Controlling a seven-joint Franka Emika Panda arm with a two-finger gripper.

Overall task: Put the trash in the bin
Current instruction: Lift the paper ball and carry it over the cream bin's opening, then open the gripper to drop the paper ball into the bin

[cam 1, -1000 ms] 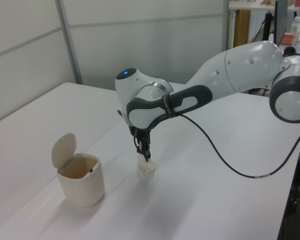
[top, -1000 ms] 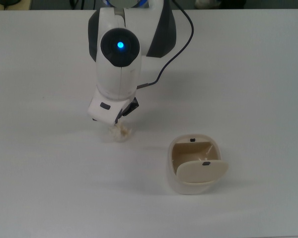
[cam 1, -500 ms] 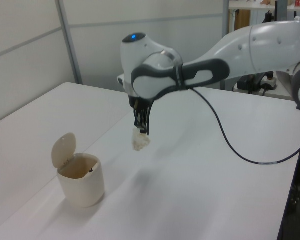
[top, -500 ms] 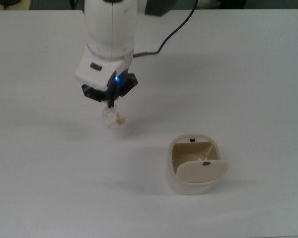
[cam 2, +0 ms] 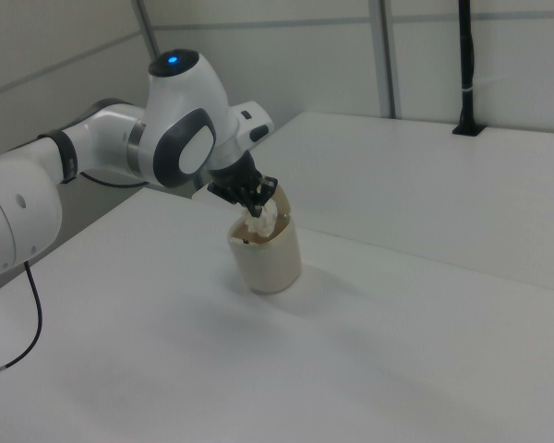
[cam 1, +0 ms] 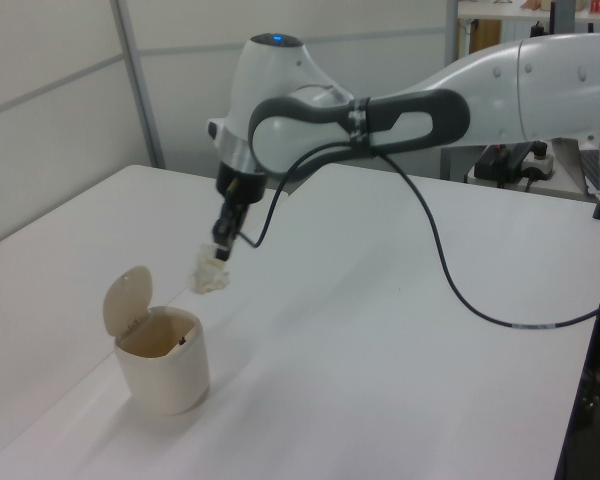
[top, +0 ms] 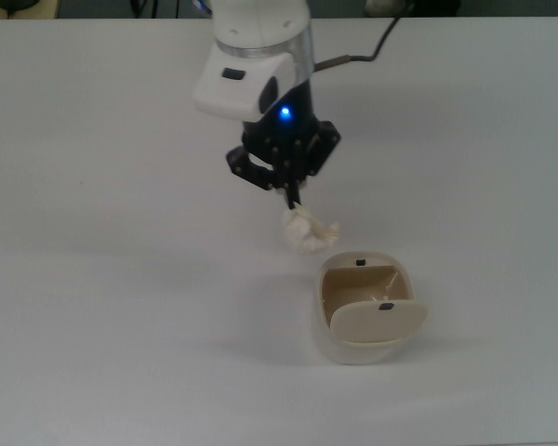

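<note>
In the top view you see the end effector (top: 292,197) pinched narrow on the trash (top: 309,230), which hangs from its tips as a crumpled off-white wad clear of the tabletop (top: 93,279). Taking the bin (top: 365,316) as your mark, the trash sits just beside the bin's far rim, toward the top view's left of it, not yet over the opening. The bin stands upright with its flap lid (top: 378,321) swung open on the near side, so you look straight into the tan inside; small dark marks show on the lid and on the far rim. A blue light (top: 284,113) glows on the arm above the end effector, and a dark cable (top: 353,58) runs off toward the top edge. In the left view you find the end effector (cam 1: 220,247) reaching down at a slant from the white arm (cam 1: 280,100), and the trash (cam 1: 210,277) hangs in the air above the bin (cam 1: 162,358), up and toward the left view's right of the opening, apart from the rim. The lid (cam 1: 127,299) stands upright at the bin's left side in the left view. In the right view the end effector (cam 2: 257,207) and the trash (cam 2: 265,219) overlap the top of the bin (cam 2: 267,251); from here you cannot tell whether the wad is over the mouth or beyond it.
</note>
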